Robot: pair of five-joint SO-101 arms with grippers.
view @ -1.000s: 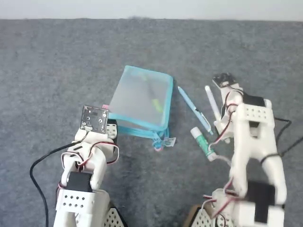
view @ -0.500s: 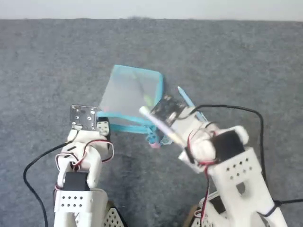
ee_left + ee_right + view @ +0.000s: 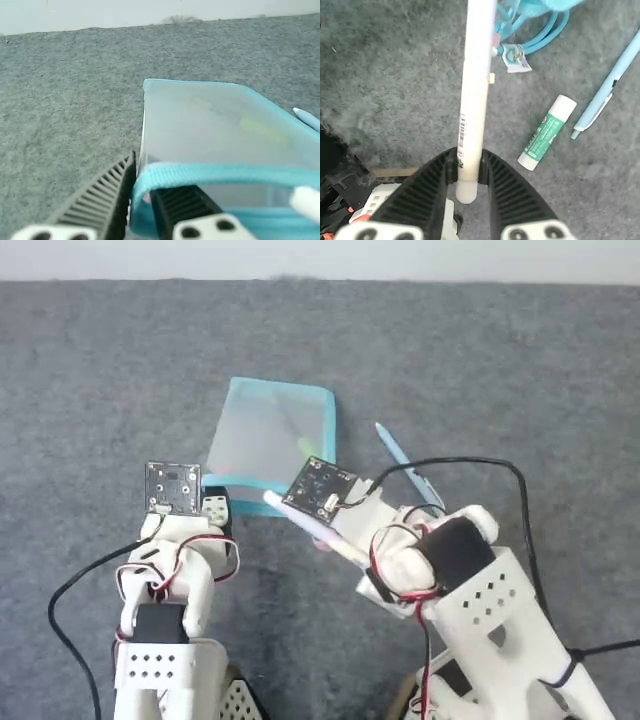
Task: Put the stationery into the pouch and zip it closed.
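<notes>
Pouch (image 3: 270, 432) is translucent white, flat, with turquoise edging.

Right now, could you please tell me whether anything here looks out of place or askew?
Nothing looks damaged or spilled. The right claw grips the long white pen near one end, so it juts far out; the green-and-white glue stick and light-blue pen lie loose.
</notes>
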